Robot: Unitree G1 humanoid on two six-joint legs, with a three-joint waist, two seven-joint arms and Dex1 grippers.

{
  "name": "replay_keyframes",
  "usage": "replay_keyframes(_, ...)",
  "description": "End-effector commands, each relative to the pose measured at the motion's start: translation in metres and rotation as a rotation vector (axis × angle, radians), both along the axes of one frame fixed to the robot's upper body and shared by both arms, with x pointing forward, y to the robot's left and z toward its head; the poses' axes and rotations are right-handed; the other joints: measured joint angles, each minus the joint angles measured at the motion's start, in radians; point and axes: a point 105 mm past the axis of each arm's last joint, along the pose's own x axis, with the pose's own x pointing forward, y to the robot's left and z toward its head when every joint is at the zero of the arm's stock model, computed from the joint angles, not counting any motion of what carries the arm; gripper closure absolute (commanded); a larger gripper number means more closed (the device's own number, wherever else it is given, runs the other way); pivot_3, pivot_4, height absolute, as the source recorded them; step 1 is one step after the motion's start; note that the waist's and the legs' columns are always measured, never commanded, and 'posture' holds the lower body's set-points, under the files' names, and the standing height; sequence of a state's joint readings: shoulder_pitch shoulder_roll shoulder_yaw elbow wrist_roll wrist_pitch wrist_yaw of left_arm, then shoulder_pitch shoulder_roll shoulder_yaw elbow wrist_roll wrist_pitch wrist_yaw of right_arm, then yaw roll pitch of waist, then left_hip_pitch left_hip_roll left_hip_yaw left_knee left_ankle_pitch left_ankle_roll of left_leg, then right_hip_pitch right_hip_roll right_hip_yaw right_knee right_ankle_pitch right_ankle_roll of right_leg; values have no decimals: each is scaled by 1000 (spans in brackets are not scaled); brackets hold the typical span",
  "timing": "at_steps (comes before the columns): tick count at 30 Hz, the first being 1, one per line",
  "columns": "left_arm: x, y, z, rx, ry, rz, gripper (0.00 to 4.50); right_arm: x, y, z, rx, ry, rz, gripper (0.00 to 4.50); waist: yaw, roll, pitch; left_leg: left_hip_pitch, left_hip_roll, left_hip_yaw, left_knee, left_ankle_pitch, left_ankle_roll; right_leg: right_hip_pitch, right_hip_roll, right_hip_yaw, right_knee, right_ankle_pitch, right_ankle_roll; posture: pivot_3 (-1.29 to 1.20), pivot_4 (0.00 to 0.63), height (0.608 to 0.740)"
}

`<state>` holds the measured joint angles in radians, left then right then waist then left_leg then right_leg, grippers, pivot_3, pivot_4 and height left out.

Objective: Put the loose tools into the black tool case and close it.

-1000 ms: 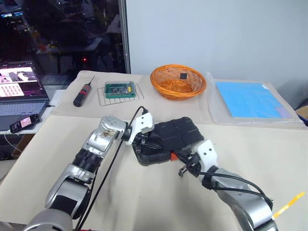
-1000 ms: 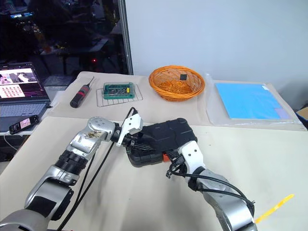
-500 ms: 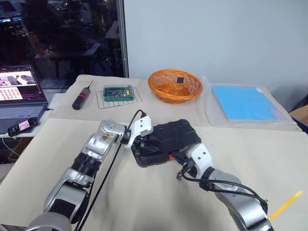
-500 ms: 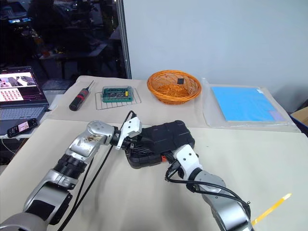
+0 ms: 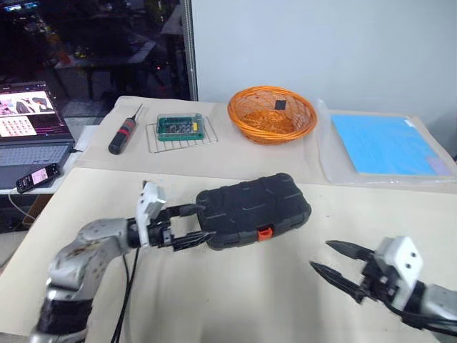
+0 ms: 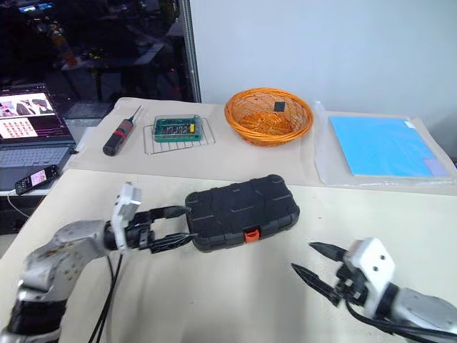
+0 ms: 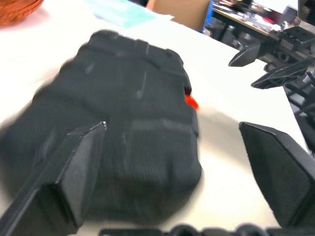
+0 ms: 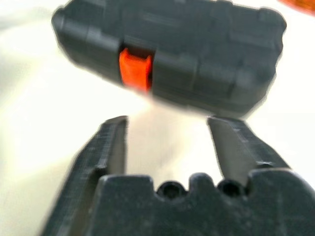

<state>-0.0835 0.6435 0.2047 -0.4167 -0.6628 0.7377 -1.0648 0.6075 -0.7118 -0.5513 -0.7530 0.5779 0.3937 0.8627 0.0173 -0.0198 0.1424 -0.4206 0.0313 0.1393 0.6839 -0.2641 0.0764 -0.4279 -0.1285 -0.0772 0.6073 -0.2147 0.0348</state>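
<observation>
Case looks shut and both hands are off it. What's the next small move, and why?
Probably just draw the left hand clear and stop. The black tool case lies closed on the table, orange latch facing the open right hand, and I see no orange-handled tools left out.

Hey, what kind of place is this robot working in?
Probably a robotics lab or test workspace: cloth-covered tables, an open laptop with a phone beside it on a side desk, and a closed black tool case set out between the robot's grippers.
</observation>
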Motion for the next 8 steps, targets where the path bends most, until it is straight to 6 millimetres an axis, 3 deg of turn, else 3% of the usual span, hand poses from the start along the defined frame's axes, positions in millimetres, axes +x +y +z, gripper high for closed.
replay_keyframes(1,-17,18,10,53,-43,38,0,-11,-18,17,-36,-53,11,53,1,0,2,1,0,0,0,0,-1,1,-1,0,-1,-5,3,0,150,740)
replay_keyframes(2,-20,21,8,68,-32,44,0,-13,-20,17,-40,-50,12,53,1,0,5,3,0,0,0,-4,-8,2,-1,0,-1,-8,1,0,150,740)
replay_keyframes(8,-33,30,1,107,-8,91,0,-13,-32,14,-76,-47,5,53,1,5,9,10,1,0,0,-5,-12,3,-7,5,-1,-8,0,0,150,740)
